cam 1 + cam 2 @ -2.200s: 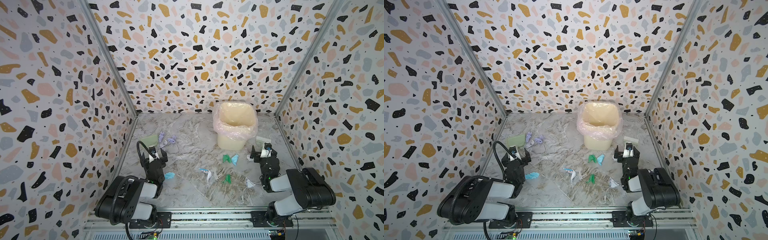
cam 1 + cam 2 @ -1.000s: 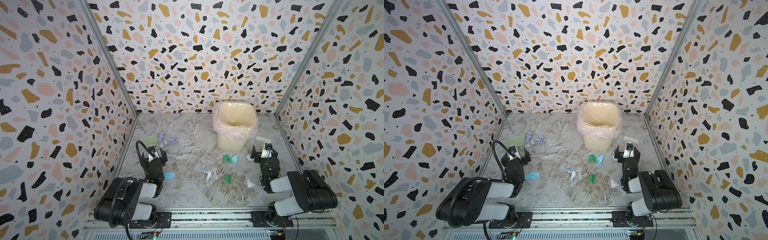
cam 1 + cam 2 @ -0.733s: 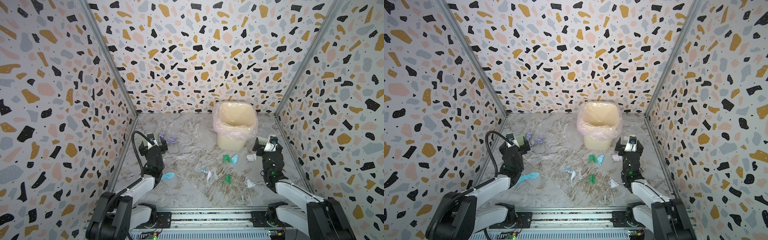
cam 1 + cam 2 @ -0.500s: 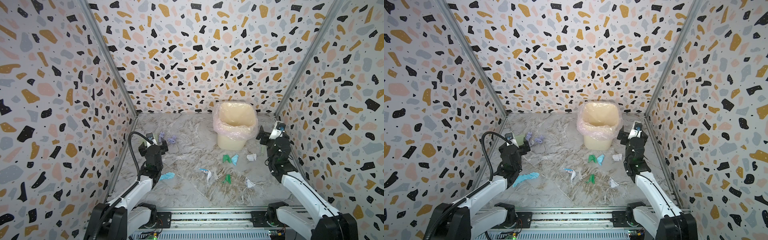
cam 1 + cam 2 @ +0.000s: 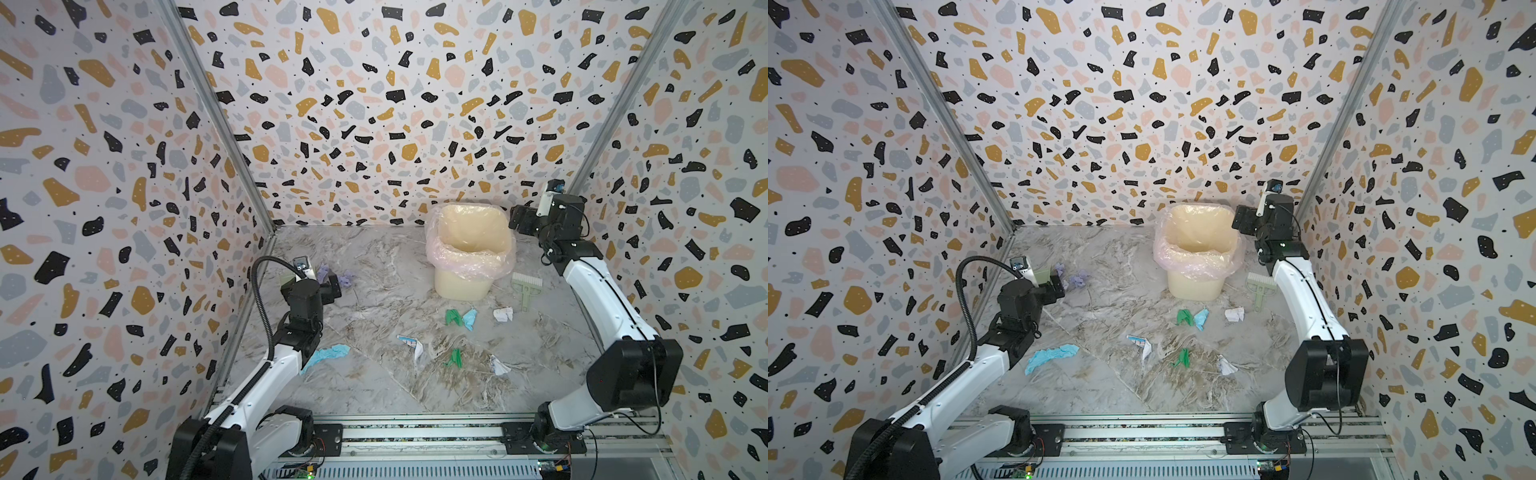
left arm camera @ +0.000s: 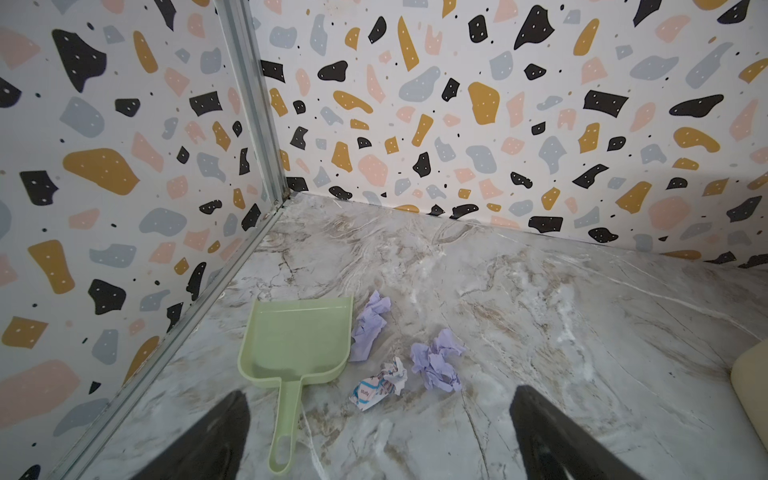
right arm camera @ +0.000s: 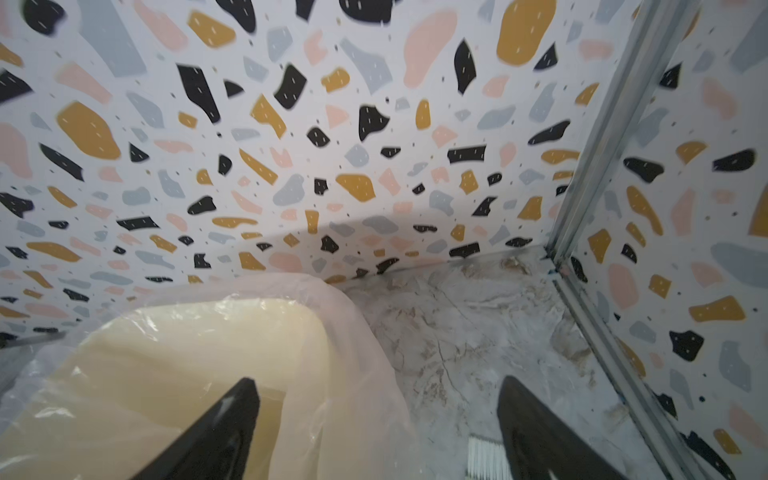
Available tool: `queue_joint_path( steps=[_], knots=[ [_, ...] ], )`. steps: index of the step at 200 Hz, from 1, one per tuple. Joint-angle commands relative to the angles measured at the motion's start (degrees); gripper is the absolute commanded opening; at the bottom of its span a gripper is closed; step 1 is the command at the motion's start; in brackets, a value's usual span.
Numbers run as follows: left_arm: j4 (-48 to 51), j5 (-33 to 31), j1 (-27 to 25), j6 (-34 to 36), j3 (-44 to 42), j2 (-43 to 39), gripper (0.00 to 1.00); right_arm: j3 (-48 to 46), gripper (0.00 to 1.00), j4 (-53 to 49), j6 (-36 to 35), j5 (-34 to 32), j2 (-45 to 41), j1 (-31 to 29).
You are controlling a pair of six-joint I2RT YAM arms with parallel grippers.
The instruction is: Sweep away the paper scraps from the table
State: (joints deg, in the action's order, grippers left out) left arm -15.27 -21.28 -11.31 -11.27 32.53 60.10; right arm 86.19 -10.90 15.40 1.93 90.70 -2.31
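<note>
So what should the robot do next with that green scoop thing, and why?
Probably lower the left jaws onto the handle of the pale green plastic dustpan and close them. They stand wide open above it, holding nothing, and crumpled lavender paper scraps lie beside the pan on the marble table.

Cream bin (image 5: 460, 287) with pink liner (image 5: 441, 258), green brush (image 5: 527, 284) nearby, pale dustpan (image 6: 297, 340) well apart

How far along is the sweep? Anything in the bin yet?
Done: nothing visible; the bin looks empty. In hand: nothing; left gripper, open, hovers by the dustpan, right gripper open near the bin's rim. Remaining: brush lies untouched, paper scraps all on the table.
</note>
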Motion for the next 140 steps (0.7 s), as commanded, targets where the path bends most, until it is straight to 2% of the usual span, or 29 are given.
queue_joint_path(
  steps=[1,24,113,140],
  knots=[
    [0.5,1.4,0.0,-0.7,0.5,-0.8,1.00,4.6,0.86,-9.0,1.7,8.7,2.0,1.1],
    [2.0,1.9,0.0,-0.7,0.3,-0.8,1.00,5.8,0.83,-10.0,2.1,11.9,4.1,1.3],
    [2.7,1.7,0.0,-0.9,0.2,-0.8,0.99,5.6,0.68,-11.6,2.5,15.3,7.0,0.7],
    [2.9,1.7,0.0,-0.8,0.1,-1.1,0.99,6.4,0.61,-12.2,2.1,15.7,8.3,-0.2]
  ],
)
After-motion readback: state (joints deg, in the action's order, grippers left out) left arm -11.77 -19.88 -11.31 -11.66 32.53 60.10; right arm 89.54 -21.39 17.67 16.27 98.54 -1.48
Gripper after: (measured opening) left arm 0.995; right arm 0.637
